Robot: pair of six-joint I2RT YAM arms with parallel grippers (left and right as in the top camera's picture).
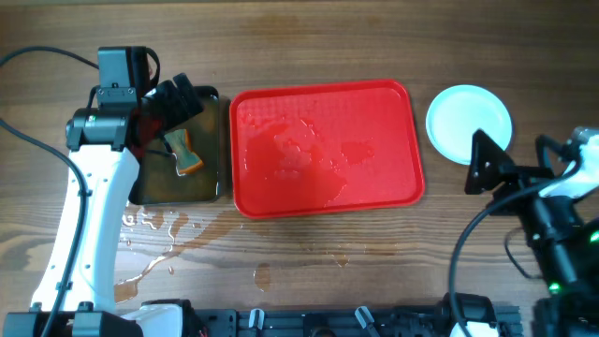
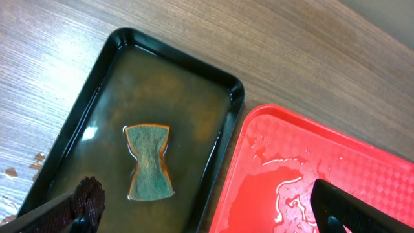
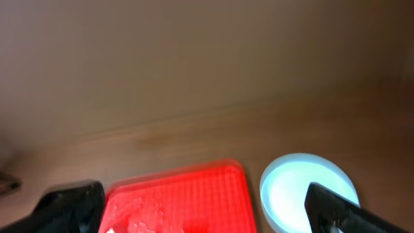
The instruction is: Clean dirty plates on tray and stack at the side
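The red tray (image 1: 323, 150) lies mid-table, wet and with no plates on it; it also shows in the left wrist view (image 2: 336, 168) and the right wrist view (image 3: 181, 197). A pale blue-white plate (image 1: 466, 120) sits on the table to the right of the tray and looks clean; I cannot tell whether others lie under it. It shows blurred in the right wrist view (image 3: 294, 188). My left gripper (image 1: 176, 110) (image 2: 213, 213) is open and empty above the black tray. My right gripper (image 1: 485, 167) (image 3: 207, 217) is open and empty just in front of the plate.
A black tray (image 1: 211, 178) (image 2: 213, 110) holding brownish water and a green-orange sponge (image 1: 185, 154) (image 2: 150, 160) stands left of the red tray. Water is spilled on the wood (image 1: 150, 245) at the front left. Cables run along both sides.
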